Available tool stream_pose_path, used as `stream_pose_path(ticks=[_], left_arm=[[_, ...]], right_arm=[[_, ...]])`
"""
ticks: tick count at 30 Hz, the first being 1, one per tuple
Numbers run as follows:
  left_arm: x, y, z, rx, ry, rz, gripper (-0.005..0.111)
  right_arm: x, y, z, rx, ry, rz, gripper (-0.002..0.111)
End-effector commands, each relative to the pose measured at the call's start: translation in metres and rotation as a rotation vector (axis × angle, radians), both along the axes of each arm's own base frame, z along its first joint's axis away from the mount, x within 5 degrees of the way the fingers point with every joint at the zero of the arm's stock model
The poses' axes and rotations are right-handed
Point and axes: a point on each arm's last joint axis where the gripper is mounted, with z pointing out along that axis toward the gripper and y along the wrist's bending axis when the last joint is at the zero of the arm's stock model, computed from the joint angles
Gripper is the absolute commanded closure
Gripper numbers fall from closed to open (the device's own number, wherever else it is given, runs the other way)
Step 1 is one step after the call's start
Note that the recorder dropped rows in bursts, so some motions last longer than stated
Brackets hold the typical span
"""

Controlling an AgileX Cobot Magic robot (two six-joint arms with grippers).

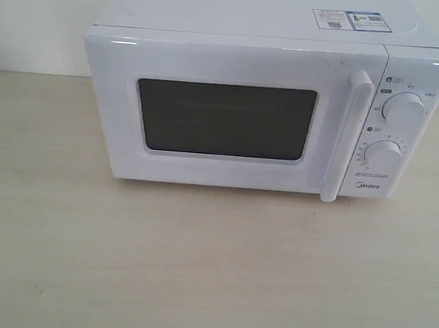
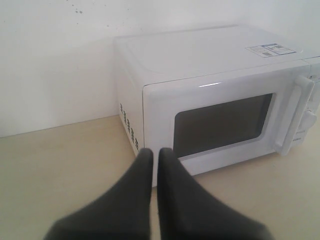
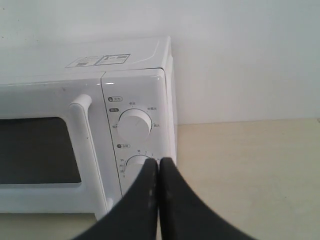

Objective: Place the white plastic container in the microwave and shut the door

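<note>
White plastic container: cannot tell where; the dark window hides the oven's inside.
Microwave: white boxy countertop microwave (image 1: 251, 56) stands on the pale wooden table (image 1: 196, 268), against the wall.
Door: white door (image 1: 117, 110) shut flush, bar handle (image 1: 343, 136) beside two round knobs (image 1: 404, 110).
Left gripper (image 2: 152, 152): dark fingers pressed together, holding nothing.
Right gripper (image 3: 158, 162): likewise closed and empty.

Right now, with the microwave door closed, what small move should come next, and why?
Probably open the right gripper and bring it to the handle. The door is shut, the left gripper is closed and empty too, and the white plastic container shows in no view, so opening the door seems first.
</note>
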Motion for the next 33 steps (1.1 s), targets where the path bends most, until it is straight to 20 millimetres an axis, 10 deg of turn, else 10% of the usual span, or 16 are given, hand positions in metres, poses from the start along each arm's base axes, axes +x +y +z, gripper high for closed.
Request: stream_pose_path(ticks=[1, 14, 33], left_arm=[[0.0, 0.0, -0.002, -0.007, 0.007, 0.0, 0.102], [0.0, 0.0, -0.002, -0.007, 0.007, 0.0, 0.102], [0.0, 0.0, -0.002, -0.007, 0.005, 0.0, 0.102]], right_arm=[[0.0, 0.0, -0.002, -0.092, -0.002, 0.002, 0.109], [-0.012, -0.001, -0.055, -0.064, 0.042, 0.002, 0.109], [-0.015, -0.002, -0.068, -0.087, 0.175, 0.0, 0.109]])
